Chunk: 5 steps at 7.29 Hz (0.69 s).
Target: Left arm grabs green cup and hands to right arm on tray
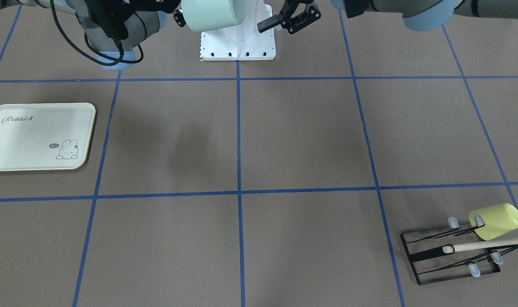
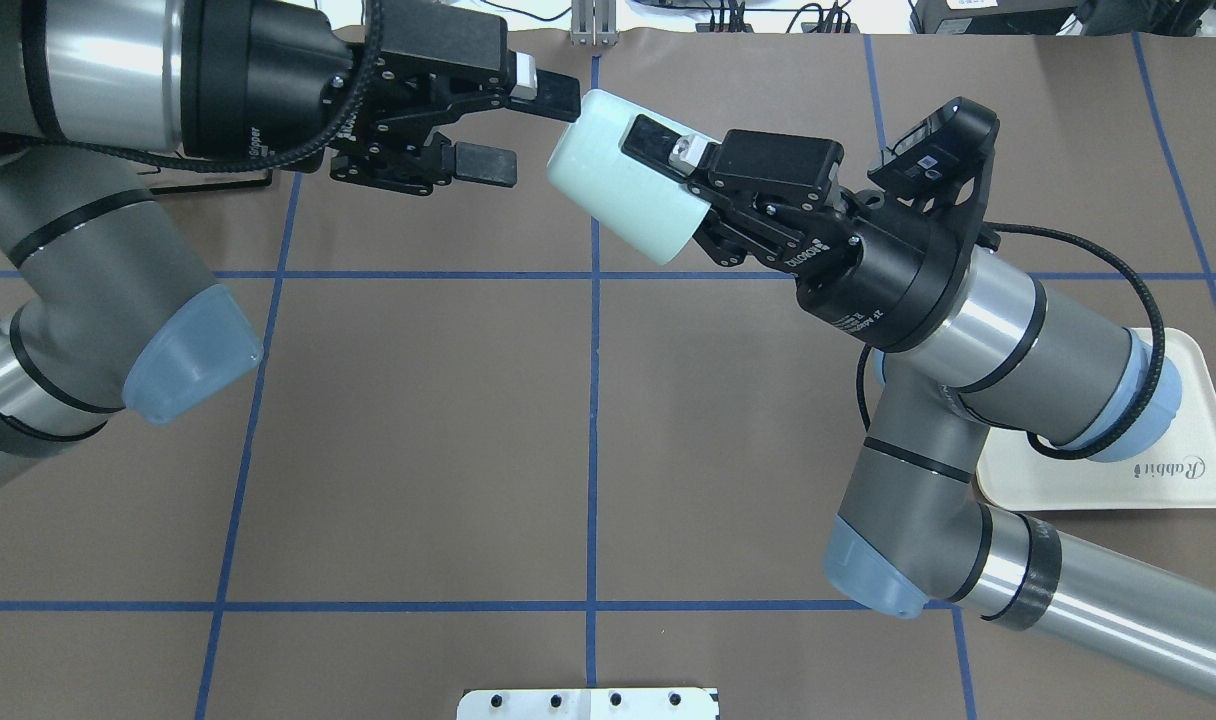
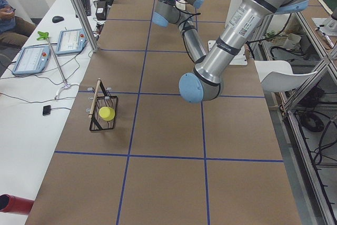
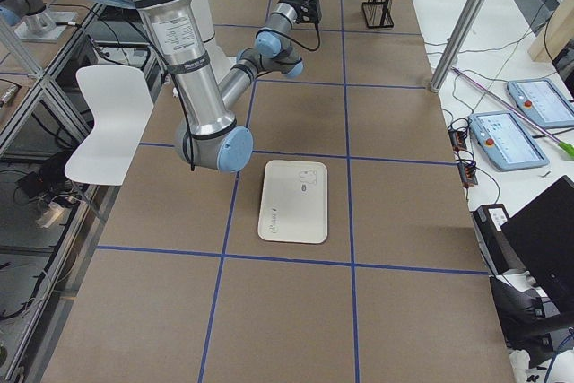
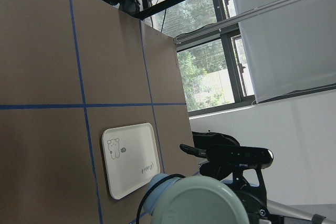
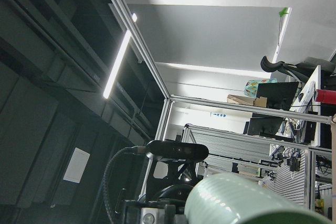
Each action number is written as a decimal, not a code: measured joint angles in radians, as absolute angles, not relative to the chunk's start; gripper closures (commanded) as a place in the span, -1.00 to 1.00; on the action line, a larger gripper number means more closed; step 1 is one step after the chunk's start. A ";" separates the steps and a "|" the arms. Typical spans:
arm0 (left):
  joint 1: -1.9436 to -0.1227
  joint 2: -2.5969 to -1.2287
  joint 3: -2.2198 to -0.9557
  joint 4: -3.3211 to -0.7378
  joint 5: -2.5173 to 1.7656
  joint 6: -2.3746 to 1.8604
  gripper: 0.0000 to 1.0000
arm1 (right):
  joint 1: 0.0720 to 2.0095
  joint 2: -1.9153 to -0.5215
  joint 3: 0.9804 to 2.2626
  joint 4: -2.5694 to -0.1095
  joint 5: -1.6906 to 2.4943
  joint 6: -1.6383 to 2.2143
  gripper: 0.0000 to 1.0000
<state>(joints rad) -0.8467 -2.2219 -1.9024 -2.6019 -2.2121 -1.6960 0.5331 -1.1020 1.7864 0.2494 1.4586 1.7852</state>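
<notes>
**Green cup** [image 2: 613,185]: held on its side in the air above the middle of the table [image 2: 418,420], narrower end turned toward the left gripper. **Right gripper** [image 2: 673,195]: pinching the cup's wall at its wider end, one finger [image 2: 658,140] lying along the top of its wall. **Left gripper** [image 2: 523,130]: jaws spread apart, holding nothing, fingertips just beside the cup's end. **Tray** [image 1: 37,136]: flat on the table at the robot's right, well apart from the cup. **Yellow-green cup** [image 1: 495,221]: on a black wire rack [image 1: 427,255] at the robot's far left
</notes>
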 measured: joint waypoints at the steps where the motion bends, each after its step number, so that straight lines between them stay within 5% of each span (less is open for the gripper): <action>1: -0.850 -2.220 -1.902 -2.602 -2.212 -1.697 -1.00 | 0.547 -1.128 1.785 0.223 1.461 1.785 1.00; 5: -0.852 -2.196 -1.792 -2.595 -2.203 -1.600 -1.00 | 0.653 -1.181 1.778 -0.241 1.544 1.718 1.00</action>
<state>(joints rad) -0.8520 -2.1963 -1.7923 -2.5955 -2.2026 -1.6000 0.6526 -1.1807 1.7777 -0.2412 1.5439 1.7180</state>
